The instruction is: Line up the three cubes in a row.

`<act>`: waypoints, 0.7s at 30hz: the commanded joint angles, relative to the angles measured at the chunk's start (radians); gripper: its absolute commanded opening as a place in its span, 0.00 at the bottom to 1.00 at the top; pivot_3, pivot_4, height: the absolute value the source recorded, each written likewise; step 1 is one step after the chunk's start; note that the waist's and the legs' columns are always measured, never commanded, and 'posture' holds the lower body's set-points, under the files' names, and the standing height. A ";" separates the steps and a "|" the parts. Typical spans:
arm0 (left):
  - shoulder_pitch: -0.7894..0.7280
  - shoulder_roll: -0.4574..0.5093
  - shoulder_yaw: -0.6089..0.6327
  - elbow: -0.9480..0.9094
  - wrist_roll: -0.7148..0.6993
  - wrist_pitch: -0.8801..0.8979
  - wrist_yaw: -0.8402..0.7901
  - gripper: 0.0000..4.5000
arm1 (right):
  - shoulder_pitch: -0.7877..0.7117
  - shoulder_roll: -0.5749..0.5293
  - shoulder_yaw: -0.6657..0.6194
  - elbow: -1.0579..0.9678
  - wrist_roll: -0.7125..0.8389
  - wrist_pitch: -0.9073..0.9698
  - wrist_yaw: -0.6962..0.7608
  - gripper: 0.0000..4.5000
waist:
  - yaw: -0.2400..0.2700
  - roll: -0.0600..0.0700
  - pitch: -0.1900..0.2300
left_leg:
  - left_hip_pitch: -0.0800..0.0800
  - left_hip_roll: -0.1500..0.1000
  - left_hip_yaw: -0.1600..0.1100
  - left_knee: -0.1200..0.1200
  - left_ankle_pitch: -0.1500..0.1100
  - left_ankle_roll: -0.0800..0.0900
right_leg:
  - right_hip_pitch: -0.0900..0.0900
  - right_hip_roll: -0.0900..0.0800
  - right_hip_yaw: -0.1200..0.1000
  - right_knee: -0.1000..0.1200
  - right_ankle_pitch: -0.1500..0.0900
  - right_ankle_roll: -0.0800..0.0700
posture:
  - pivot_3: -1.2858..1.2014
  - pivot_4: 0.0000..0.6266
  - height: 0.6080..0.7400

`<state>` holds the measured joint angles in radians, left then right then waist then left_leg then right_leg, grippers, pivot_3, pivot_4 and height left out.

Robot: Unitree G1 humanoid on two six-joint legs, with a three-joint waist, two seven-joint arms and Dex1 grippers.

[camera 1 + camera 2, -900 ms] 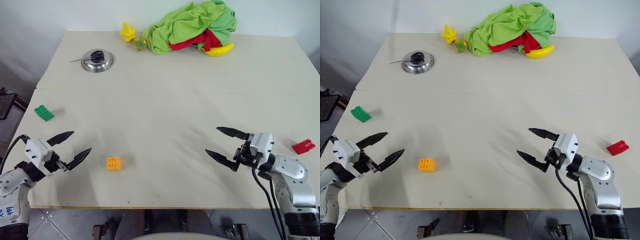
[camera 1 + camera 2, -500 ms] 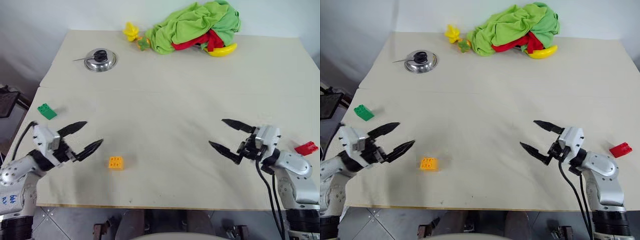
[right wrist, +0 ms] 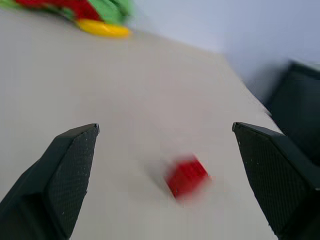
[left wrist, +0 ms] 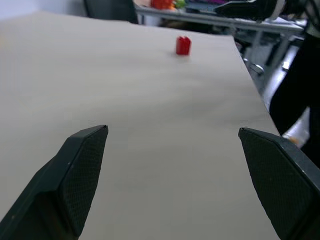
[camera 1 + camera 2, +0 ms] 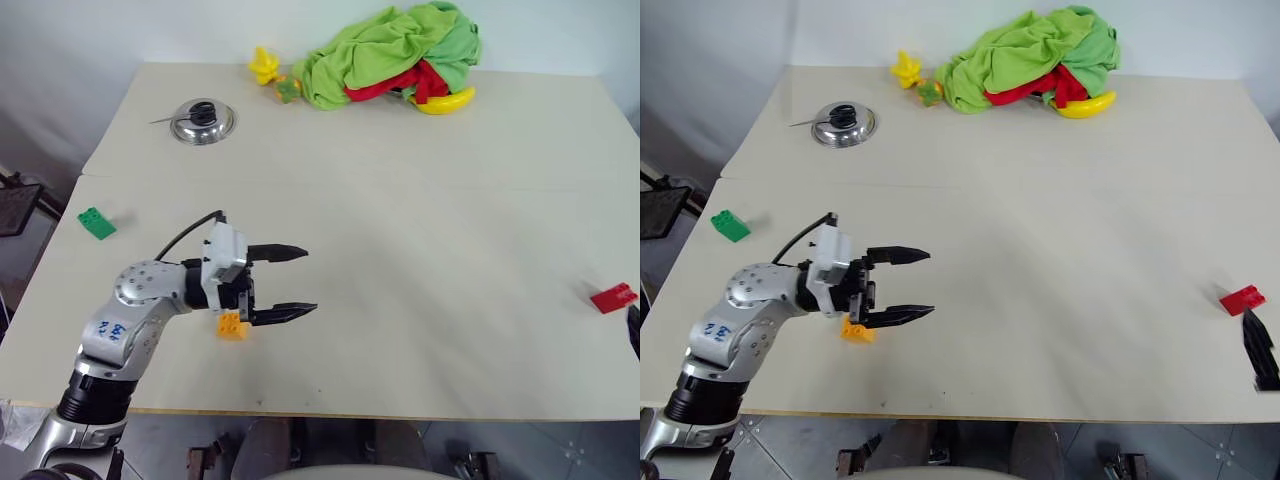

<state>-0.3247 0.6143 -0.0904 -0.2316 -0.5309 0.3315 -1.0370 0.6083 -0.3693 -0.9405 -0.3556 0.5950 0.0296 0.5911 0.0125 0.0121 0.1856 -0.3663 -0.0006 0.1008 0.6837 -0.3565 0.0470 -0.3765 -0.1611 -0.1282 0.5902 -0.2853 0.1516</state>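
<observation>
— Fingers first: how do they stand on each arm?

— Spread wide on both; the left gripper [image 5: 290, 282] hangs level over the table [image 5: 420, 200], pointing toward the robot's right, nothing between its black fingers [image 4: 80, 175]; the right gripper [image 3: 165, 175] shows its two fingers far apart as well, nothing held, and one fingertip pokes in at the table's right edge in the right eye view.

— Now the rest, biggest down.

— A cream table fills the scene; at its far edge lies a heap of green and red cloth [image 5: 395, 50], a yellow banana toy [image 5: 445, 100] touching its near right side; two small yellow and green toys [image 5: 272, 75] lie just left of the heap; a round steel lid [image 5: 202, 120] sits at the far left.

— And the cubes?

— All three well apart, no row; the orange-yellow cube [image 5: 232, 325] sits near the front edge, partly under the left wrist; the green cube [image 5: 97, 223] lies by the left edge; the red cube [image 5: 612, 297] lies by the right edge, in front of the right gripper's open fingers.
</observation>
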 commanded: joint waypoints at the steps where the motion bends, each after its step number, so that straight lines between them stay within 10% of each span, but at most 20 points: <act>1: -0.018 -0.021 -0.015 -0.001 0.024 -0.028 -0.011 0.98 | 0.047 0.023 -0.038 0.013 0.008 0.046 -0.069 1.00 | -0.010 0.000 0.000 | 0.000 0.004 0.000 0.000 0.000 0.000 | 0.000 0.000 0.001 0.000 0.000 0.000 | 0.52 0.24 1.00; 8: 0.000 -0.040 -0.024 -0.018 0.053 -0.047 -0.011 0.98 | 0.018 -0.180 -0.022 0.037 0.055 0.145 0.037 1.00 | -0.018 0.003 -0.001 | 0.005 0.004 0.005 0.000 0.000 0.000 | 0.000 -0.002 0.007 0.002 0.000 0.000 | 0.52 0.24 1.00; 21: -0.008 -0.048 0.004 -0.018 0.044 -0.057 -0.014 0.98 | -0.446 -0.803 0.328 0.859 -0.214 0.078 0.472 1.00 | -0.014 0.003 -0.001 | 0.003 0.001 0.004 0.000 0.001 0.005 | 0.000 -0.005 0.005 0.001 0.000 0.001 | 0.52 0.24 1.00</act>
<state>-0.3293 0.5633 -0.1087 -0.2228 -0.4735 0.2889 -1.0422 0.1817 -1.1449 -0.6361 0.4446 0.4044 0.1386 1.0159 -0.0010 0.0150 0.1850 -0.3631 0.0010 0.1048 0.6841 -0.3557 0.0515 -0.3762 -0.1658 -0.1243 0.5915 -0.2848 0.1522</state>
